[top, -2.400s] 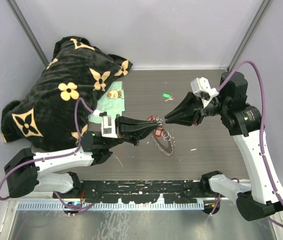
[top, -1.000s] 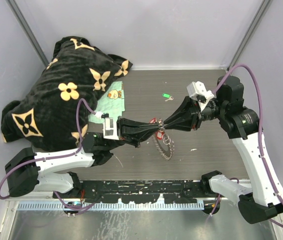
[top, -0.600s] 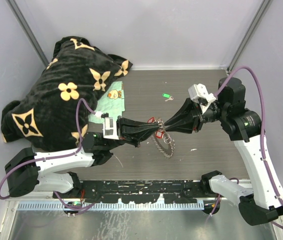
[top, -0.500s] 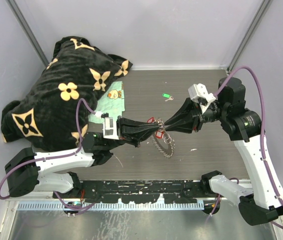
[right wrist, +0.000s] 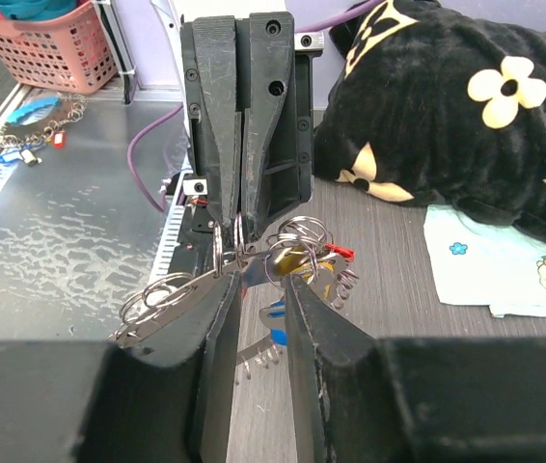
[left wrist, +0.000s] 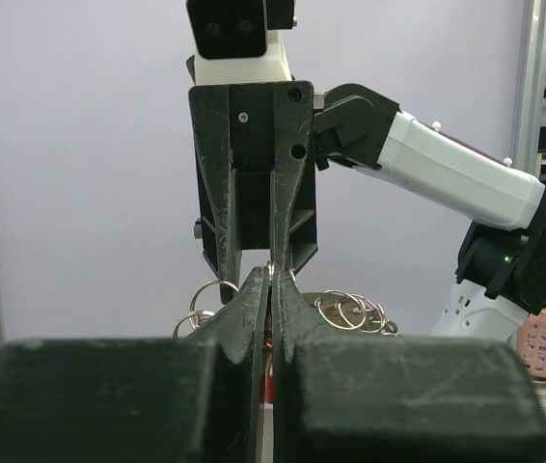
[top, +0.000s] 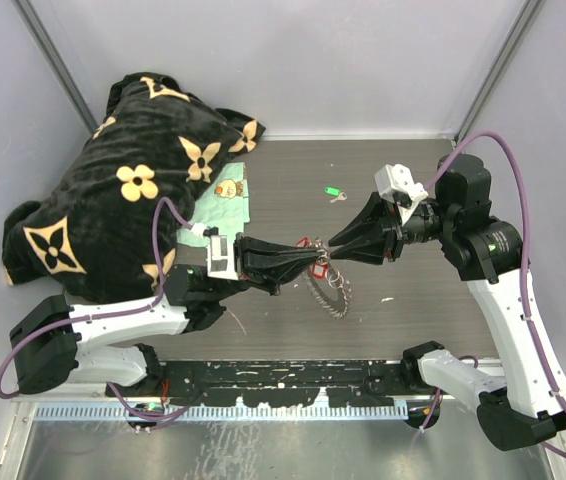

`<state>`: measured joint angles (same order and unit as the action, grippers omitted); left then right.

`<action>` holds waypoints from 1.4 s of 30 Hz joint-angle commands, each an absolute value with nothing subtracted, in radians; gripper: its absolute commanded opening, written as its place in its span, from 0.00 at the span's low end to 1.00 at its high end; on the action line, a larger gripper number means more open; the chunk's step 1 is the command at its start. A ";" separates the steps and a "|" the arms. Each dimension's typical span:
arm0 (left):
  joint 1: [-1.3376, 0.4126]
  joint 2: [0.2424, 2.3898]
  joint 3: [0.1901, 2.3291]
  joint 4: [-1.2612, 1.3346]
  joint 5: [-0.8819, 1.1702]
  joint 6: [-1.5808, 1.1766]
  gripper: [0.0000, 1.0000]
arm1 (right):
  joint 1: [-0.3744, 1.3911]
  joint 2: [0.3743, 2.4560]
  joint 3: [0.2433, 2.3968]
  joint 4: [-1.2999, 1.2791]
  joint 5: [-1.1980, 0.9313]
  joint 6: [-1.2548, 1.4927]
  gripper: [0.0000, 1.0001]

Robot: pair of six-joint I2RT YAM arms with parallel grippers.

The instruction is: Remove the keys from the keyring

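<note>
On the dark table (top: 413, 200) the biggest thing is a black fluffy blanket (top: 133, 190) with tan flowers, heaped at the far left. A small pale green cloth (top: 225, 205) with a cartoon on it peeks out from under the blanket's edge.

In the middle of the table our two grippers meet tip to tip. Our left gripper (top: 315, 257) is squeezed tight. From its own camera we see a thin bit of wire pinched at the very tips, so we think it grips one of the small wire rings (right wrist: 297, 236) of the bunch. Our right gripper (top: 332, 243) has its fingers a little apart. The rings sit right at its tips, and we cannot see it gripping anything.

The keyring (top: 329, 290), dark and bumpy, hangs in the air from our left gripper's tips, on the near side. A red tag (top: 315, 266) and a blue tag (right wrist: 271, 336) are with it.

One key with a green tag (top: 334, 192) lies alone, further back on the table. We think that key is already off. The red and blue ones look like they are not off yet, so most of the job is left.
</note>
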<state>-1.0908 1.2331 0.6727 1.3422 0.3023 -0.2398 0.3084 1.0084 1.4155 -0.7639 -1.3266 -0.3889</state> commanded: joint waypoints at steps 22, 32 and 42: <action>-1.089 1.258 0.721 1.431 0.311 -0.250 0.00 | 0.320 0.994 1.381 -0.691 -1.379 -0.340 0.32; -1.089 1.259 0.715 1.430 0.285 -0.243 0.00 | 0.321 0.992 1.393 -0.707 -1.382 -0.352 0.34; -1.089 1.253 0.713 1.430 0.283 -0.240 0.00 | 0.322 0.991 1.385 -0.722 -1.305 -0.375 0.33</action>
